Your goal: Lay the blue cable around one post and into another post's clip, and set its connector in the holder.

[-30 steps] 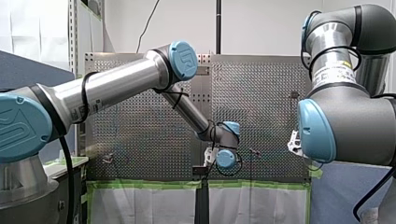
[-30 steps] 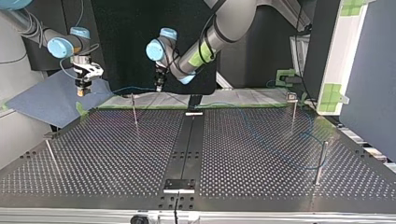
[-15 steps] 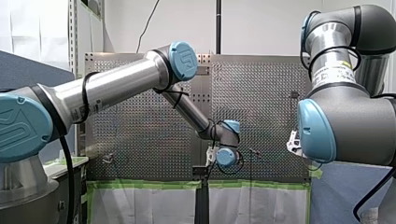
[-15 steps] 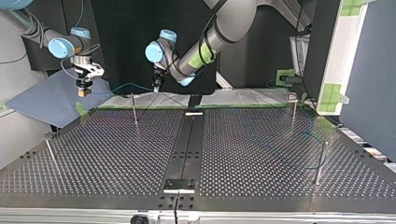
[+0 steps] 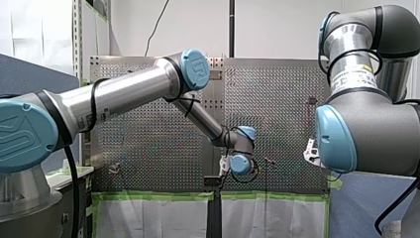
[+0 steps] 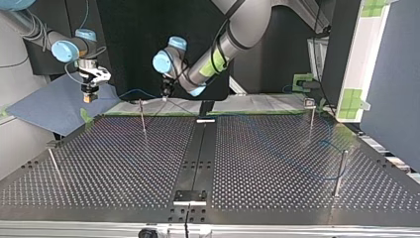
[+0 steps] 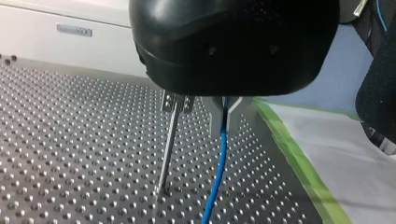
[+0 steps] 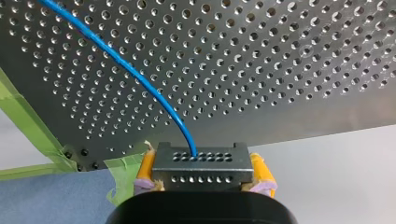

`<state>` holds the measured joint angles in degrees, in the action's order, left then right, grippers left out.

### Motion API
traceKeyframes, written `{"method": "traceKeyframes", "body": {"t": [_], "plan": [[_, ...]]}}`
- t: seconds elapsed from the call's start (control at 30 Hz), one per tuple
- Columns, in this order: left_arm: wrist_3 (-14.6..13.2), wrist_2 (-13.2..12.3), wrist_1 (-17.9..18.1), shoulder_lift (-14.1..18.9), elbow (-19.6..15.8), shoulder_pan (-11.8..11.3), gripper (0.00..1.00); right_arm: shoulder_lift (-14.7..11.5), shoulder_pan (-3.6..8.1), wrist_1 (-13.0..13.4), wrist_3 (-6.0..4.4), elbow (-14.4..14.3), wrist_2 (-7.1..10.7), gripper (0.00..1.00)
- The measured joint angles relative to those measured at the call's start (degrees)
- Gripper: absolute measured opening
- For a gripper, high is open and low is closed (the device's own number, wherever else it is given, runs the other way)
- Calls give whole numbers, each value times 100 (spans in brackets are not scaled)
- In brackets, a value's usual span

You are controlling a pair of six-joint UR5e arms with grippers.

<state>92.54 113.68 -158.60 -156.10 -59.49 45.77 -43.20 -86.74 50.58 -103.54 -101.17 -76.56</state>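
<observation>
Closely beside my left gripper (image 7: 224,112) stands a thin post (image 7: 170,144) with a small clip at its top. The gripper's metal fingers pinch the blue cable (image 7: 218,165), which hangs down toward the perforated table (image 7: 70,154). My right gripper (image 8: 201,159) clamps the dark connector (image 8: 201,175) between yellow pads, just beyond the table's taped corner, and the cable arches away from it over the holes. In the top view a second post (image 6: 311,119) and a third post (image 6: 340,171) stand well apart at the right. The left wrist camera's black housing hides the finger bases. In the front view my left arm (image 5: 124,96) and my right arm (image 5: 366,129) cover much of the table. The cable's run across the plate is too faint to trace in the top view. A black strip (image 6: 198,153) divides the plate. Green tape (image 8: 28,121) borders it, with a blue-grey mat (image 6: 54,106) beyond.
</observation>
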Motion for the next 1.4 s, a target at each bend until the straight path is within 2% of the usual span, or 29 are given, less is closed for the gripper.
{"method": "traceKeyframes", "body": {"t": [0.37,0.83,1.1,1.4], "plan": [[18,-11,-56,-2,4,-79,0,0,62,-27,-68,63,-12,47],[17,-58,-69,-32,21,-115,0,-1,22,-30,-40,107,-10,47],[33,-94,-308,-334,321,-96,0,0,14,-48,-34,109,-7,47],[78,-96,-418,-397,578,-113,0,0,12,-41,-32,109,-9,47]]}}
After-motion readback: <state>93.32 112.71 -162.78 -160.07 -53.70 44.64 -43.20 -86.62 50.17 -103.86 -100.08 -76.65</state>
